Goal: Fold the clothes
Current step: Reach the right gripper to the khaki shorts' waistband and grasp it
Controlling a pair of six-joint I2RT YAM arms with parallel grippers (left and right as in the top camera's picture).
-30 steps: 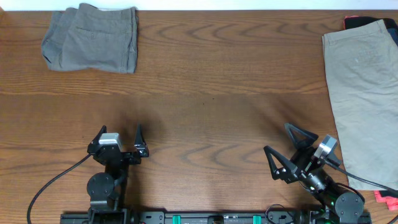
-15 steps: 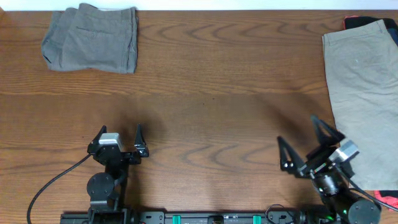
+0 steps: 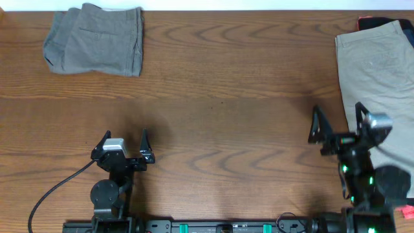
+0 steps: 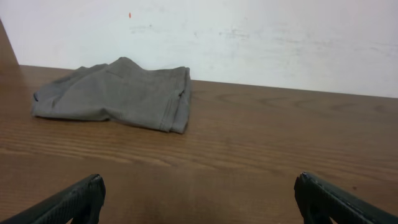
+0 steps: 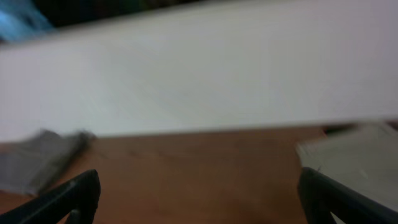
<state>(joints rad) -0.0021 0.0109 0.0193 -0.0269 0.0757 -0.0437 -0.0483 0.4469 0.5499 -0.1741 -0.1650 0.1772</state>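
At the far left corner of the table [image 3: 220,84] lie the grey shorts [image 3: 96,40], bunched into a compact pile. The left claw [image 3: 124,142] sits low by the near edge and well apart from them. It points toward the far side with its jaws spread wide and holds nothing.

The coming move likely turns on the right side. The khaki shorts [image 3: 378,97] lie flat along the right edge, their long axis running from far to near. The right claw [image 3: 338,123] is just beside their left edge, so the right arm is much the nearer. That claw is also wide open and empty, and it faces the far wall. Its wrist view is blurred, with the khaki cloth ahead and to its right. I cannot tell whether its outer finger touches the cloth.
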